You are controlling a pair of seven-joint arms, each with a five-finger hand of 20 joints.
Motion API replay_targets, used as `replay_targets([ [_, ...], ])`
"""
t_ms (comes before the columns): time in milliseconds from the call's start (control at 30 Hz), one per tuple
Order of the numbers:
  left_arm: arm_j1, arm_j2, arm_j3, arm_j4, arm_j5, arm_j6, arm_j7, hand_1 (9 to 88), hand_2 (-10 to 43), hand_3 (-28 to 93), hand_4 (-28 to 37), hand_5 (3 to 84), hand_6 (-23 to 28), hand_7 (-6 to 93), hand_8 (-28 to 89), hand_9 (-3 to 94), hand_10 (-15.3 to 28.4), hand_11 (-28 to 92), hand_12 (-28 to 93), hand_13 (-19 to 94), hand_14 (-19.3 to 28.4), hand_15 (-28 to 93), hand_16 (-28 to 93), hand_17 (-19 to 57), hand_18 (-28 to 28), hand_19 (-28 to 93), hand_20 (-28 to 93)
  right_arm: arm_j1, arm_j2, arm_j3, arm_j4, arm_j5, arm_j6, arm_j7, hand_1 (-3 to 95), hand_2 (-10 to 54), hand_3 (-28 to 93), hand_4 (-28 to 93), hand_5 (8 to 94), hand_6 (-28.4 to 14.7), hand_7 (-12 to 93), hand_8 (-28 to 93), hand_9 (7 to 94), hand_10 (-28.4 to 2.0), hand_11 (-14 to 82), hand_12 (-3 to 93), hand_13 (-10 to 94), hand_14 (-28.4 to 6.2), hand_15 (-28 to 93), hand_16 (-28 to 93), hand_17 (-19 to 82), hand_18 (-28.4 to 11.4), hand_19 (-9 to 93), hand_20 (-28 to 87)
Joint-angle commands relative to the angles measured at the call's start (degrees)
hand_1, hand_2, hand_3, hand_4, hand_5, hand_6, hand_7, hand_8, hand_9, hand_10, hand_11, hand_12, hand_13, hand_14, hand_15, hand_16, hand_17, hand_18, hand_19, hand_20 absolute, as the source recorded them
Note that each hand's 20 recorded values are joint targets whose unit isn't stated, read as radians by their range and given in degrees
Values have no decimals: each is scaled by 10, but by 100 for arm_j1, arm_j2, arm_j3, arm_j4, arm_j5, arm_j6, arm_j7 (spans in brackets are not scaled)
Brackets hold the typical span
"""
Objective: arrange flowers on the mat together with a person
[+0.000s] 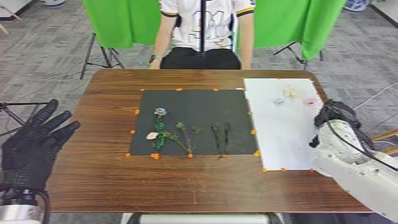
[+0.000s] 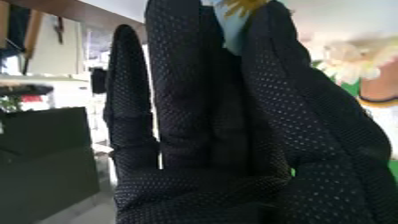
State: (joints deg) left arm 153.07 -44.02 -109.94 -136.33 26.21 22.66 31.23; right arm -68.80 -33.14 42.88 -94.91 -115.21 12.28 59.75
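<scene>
Two gloved hands flank the brown table [image 1: 195,187]: the left hand [image 1: 29,157] with fingers spread apart, the right hand [image 1: 338,116] with fingers straight beside the white sheet [image 1: 284,137]. In the wrist view, blue and yellow petals [image 2: 234,32] show between fingers and thumb; whether touching, I cannot tell. The dark mat [image 1: 191,102] bears green stems [image 1: 221,137], a pale bloom [image 1: 152,135] and, farther off, a blue flower [image 1: 160,111]. Green cloth [image 1: 293,25] hangs beyond the table.

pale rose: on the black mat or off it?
On. In the head view the pale rose lies on the black mat, a little in from its left edge.
</scene>
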Motion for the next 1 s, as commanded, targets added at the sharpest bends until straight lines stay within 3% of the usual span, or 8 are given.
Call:
replay_targets([
  [33, 84, 126, -36, 6, -103, 25, 18, 201, 69, 758, -264, 329, 54, 90, -80, 307, 148, 163, 122, 204, 219, 423, -48, -93, 170, 358, 160, -224, -16, 24, -43, -329, 309, 47, 616, -95, 598, -283, 836, 45, 198, 4, 911, -65, 71, 304, 810, -27, 387, 285, 378, -157, 731, 18],
  [167, 89, 60, -125, -30, -40, -16, -70, 201, 69, 758, -263, 329, 55, 89, -79, 307, 148, 163, 122, 204, 219, 422, -48, -93, 170, 358, 160, -385, 2, 211, -471, -681, 642, 47, 618, -95, 596, -283, 841, 44, 201, 6, 921, -61, 77, 317, 820, -20, 393, 291, 377, -145, 748, 20],
  [233, 197, 81, -202, -67, -96, 2, 41, 201, 69, 759, -263, 329, 55, 89, -79, 307, 148, 162, 122, 204, 220, 422, -48, -93, 170, 357, 160, -246, 35, 55, -714, -977, 748, -14, 617, -95, 602, -283, 844, 46, 203, 5, 922, -58, 76, 324, 821, -15, 395, 297, 375, -143, 753, 20],
  [467, 183, -93, -389, -130, 44, -34, -187, 201, 69, 758, -263, 330, 55, 89, -79, 307, 147, 164, 122, 204, 219, 423, -47, -92, 170, 358, 160, 685, -193, -717, -1479, -1411, 1129, -425, 607, -95, 624, -283, 846, 47, 210, 2, 929, -48, 77, 338, 837, -7, 384, 316, 364, -132, 762, 23],
  [567, 328, -70, -473, -160, -38, -6, -8, 201, 69, 758, -262, 330, 56, 89, -79, 307, 147, 163, 122, 204, 219, 423, -47, -93, 170, 357, 160, 1431, -455, -1292, -1591, -636, 1296, -954, 603, -95, 630, -283, 846, 46, 211, 3, 932, -46, 79, 341, 842, -3, 382, 321, 359, -129, 764, 25],
  [633, 388, -150, -552, -198, -22, 10, 7, 200, 69, 758, -261, 330, 55, 89, -79, 306, 147, 162, 122, 204, 219, 423, -47, -92, 170, 357, 160, 1900, -782, -1680, -1499, -260, 1305, -1219, 602, -95, 635, -283, 843, 46, 213, 5, 933, -47, 79, 342, 842, -1, 381, 324, 354, -126, 767, 26],
  [767, 217, -465, -587, -216, 282, -185, -369, 200, 66, 760, -261, 330, 55, 89, -79, 306, 147, 162, 123, 204, 219, 423, -47, -92, 170, 357, 160, 2768, -1360, -2638, -1275, -124, 1359, -1348, 601, -95, 638, -283, 842, 44, 215, 6, 934, -47, 78, 342, 842, -1, 379, 326, 352, -125, 768, 29],
  [1000, 176, -484, -553, -202, 285, -191, -353, 199, 64, 762, -261, 330, 55, 88, -79, 307, 147, 162, 123, 205, 220, 422, -47, -92, 170, 357, 160, 3604, -2519, -3710, -720, 124, 1211, -1690, 595, -95, 646, -283, 843, 45, 216, 5, 935, -46, 78, 344, 842, -2, 380, 329, 348, -124, 770, 32],
])
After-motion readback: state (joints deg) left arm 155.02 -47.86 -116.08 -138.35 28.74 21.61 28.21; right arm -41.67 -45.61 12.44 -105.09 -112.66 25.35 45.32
